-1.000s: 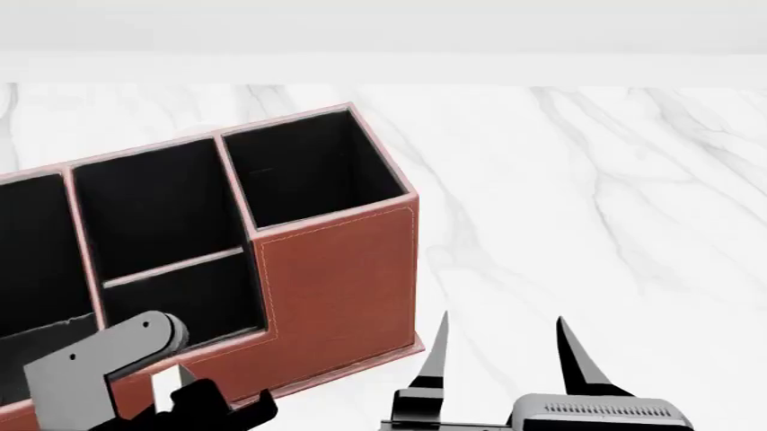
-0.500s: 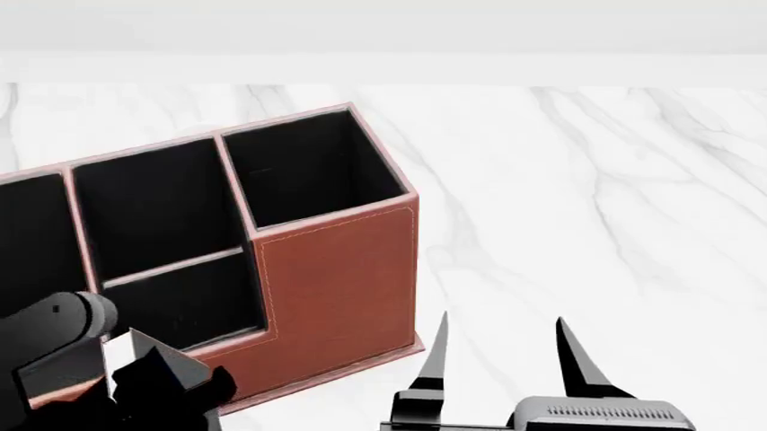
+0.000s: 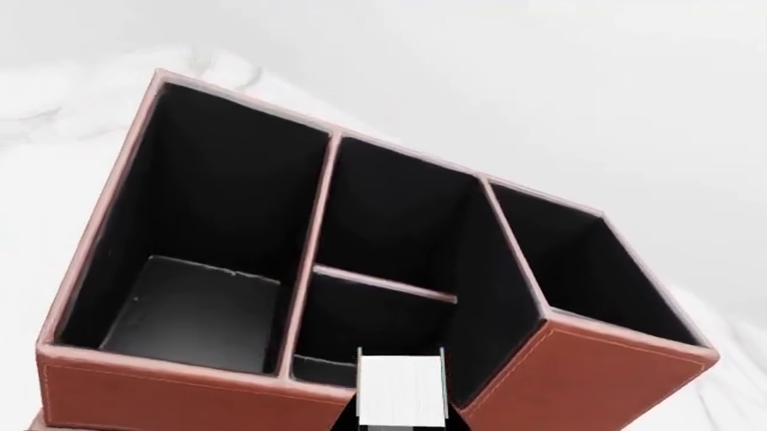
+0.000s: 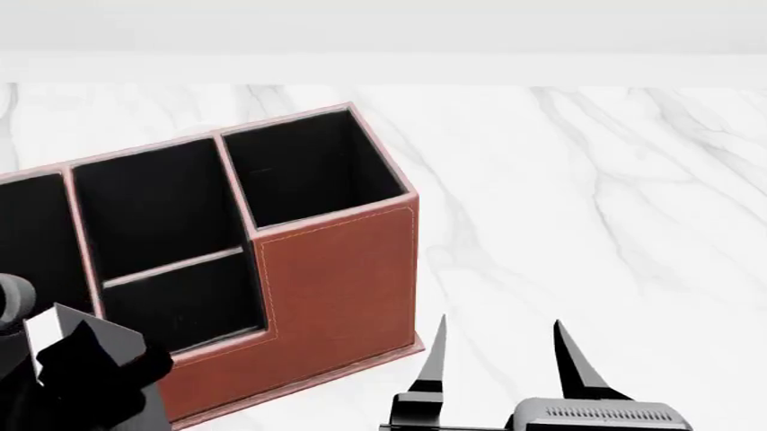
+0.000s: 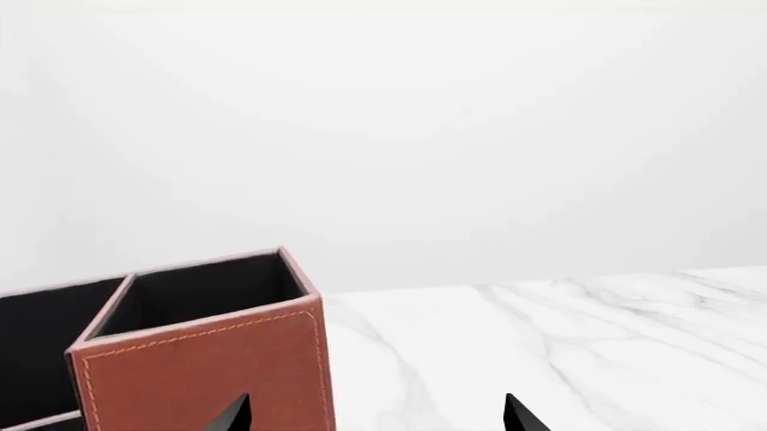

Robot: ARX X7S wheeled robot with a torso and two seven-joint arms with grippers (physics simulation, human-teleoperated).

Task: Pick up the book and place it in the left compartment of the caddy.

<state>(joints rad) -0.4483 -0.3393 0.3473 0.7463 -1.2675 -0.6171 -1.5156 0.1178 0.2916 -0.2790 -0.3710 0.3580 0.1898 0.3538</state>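
- The right fingers (image 4: 434,359) stand wide apart with nothing between them, tips up over the surface (image 4: 599,197), just off the caddy's (image 4: 341,278) right front corner.
- The left fingers (image 4: 84,355) are at the head view's lower left corner, in front of the caddy's low front wall.
- In the left wrist view they show as thin black strips pressed to either side of the book (image 3: 401,391), so they are closed on it.
- The book is seen edge-on there, white page edges toward the camera. It is held over the caddy's front wall, in line with the front half section (image 3: 365,323) and not over the left compartment (image 3: 192,269).
- The caddy stands on the surface, turned at an angle to the robot.
- The left compartment is long and undivided. It shows black walls and a grey-lit floor, and nothing lies on that floor.
- To its right a divider (image 3: 383,283) separates the front half section from the back half section (image 3: 396,211). Both show black lining only.
- The tall section (image 4: 305,171) is at the right end behind the high front wall, and only its black lining shows.
- White marble surface runs on beyond the caddy.
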